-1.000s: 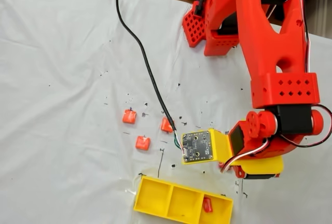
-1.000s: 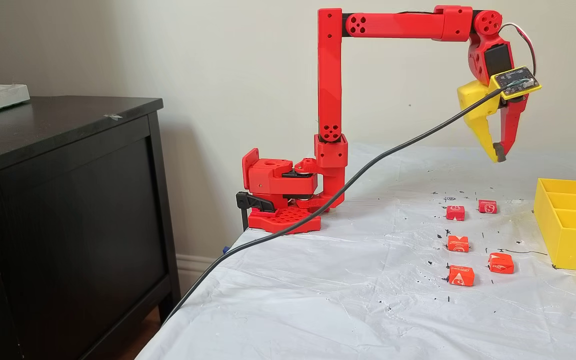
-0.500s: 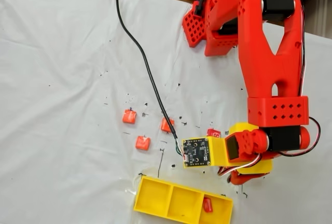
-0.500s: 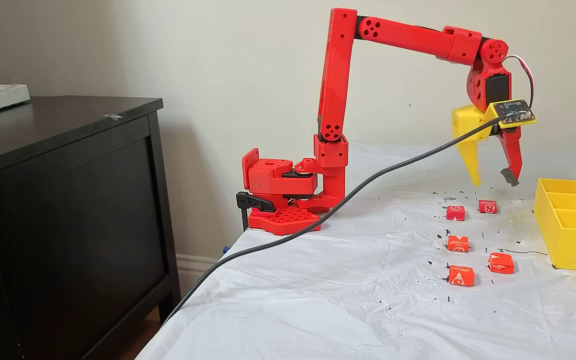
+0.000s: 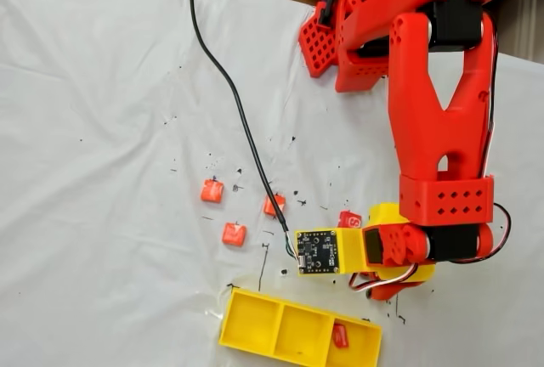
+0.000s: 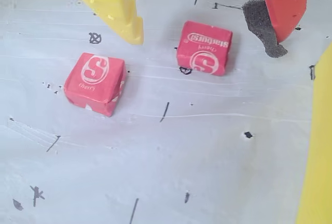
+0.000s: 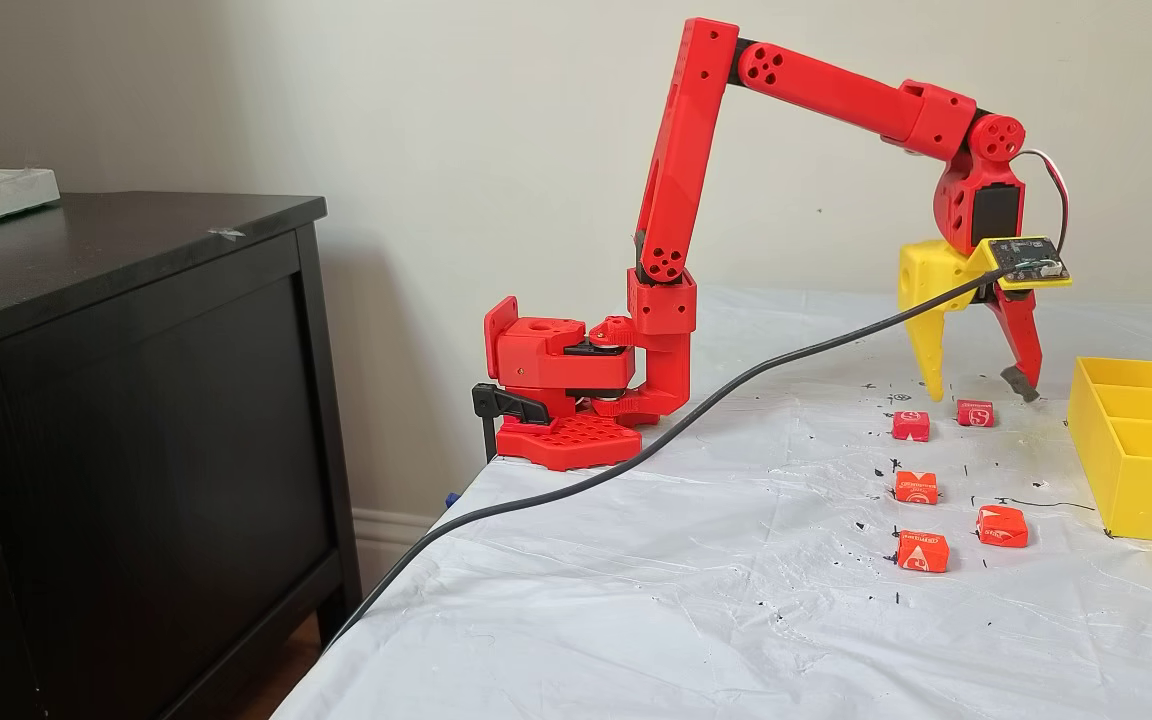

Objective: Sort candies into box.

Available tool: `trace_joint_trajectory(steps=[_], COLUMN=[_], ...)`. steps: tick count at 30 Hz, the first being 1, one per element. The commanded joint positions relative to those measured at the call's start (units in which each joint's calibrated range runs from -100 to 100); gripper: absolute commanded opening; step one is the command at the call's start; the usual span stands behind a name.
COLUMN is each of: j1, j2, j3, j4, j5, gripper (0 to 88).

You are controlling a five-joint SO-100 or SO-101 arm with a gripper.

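Spread wide and empty, the claw (image 6: 207, 29) hangs just above the worktop (image 7: 636, 600), its yellow finger (image 6: 111, 6) on one side and its red finger (image 6: 284, 3) on the other of a deep red candy (image 6: 204, 47) marked with white lettering. That straddle looks like the set-up for a pinch: the fingers are placed so that closing would catch this piece between them. A second deep red candy (image 6: 95, 83), marked with a white S, lies just outside the yellow finger, so it should be left alone.

In the side-on fixed view, these two (image 7: 910, 425) (image 7: 975, 413) sit nearest the arm, with three orange-red candies (image 7: 916, 487) (image 7: 1002, 526) (image 7: 923, 551) further forward on the white sheet. The box (image 7: 1136, 455) stands near them, its three compartments in a row. Seen from above, the box (image 5: 255, 324) holds one candy (image 5: 340, 335) in its right-hand end compartment; the other two compartments look empty, which suggests sorting by colour is just under way.

Compared with a second ago, the arm has swung down, and the claw, then raised and nearly closed, has opened and dropped to candy height. The candies on the sheet have not moved.
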Motion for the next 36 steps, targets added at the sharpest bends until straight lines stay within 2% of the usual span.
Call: trace_joint_trajectory(steps=[1,33,36], j1=[-0.7,-1.6,-1.6], j2=[0.0,3.3,3.3], j3=[-3.6,-6.3,-6.0], j4=[0.4,-4.4,-4.4], j5=[-0.2,-1.1,-1.2], gripper=[29.4,25.2,20.7])
